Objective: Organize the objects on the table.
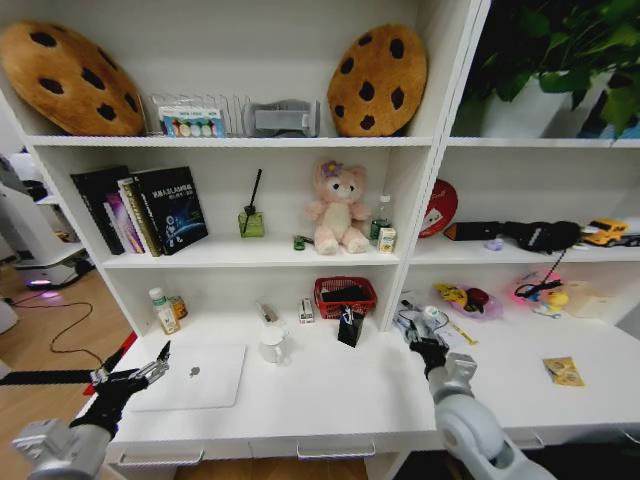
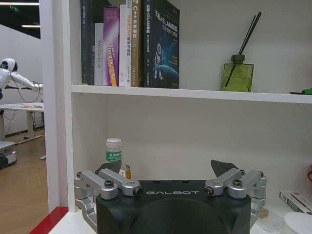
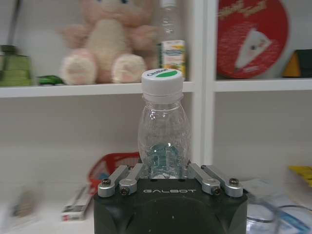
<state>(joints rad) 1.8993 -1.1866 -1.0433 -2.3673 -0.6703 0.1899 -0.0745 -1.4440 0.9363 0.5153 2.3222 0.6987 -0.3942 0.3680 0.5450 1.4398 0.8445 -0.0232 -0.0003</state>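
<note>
Bottle (image 3: 164, 139), clear with a white cap, sits upright clamped in the right hand (image 1: 432, 349) above the right part of the surface (image 1: 330, 395), lifted presumably for re-placing. Left hand (image 1: 150, 372) hangs wide open, holding nothing, at the front-left corner beside the laptop (image 1: 192, 377). Surface is white, joined to white shelving carrying books (image 2: 130, 44) and plush toy (image 1: 337, 207).

White shelving (image 1: 420, 150) rises behind the surface, a wooden floor (image 1: 50, 330) spreads to its left, and a green plant (image 1: 560, 50) stands at its upper right.
</note>
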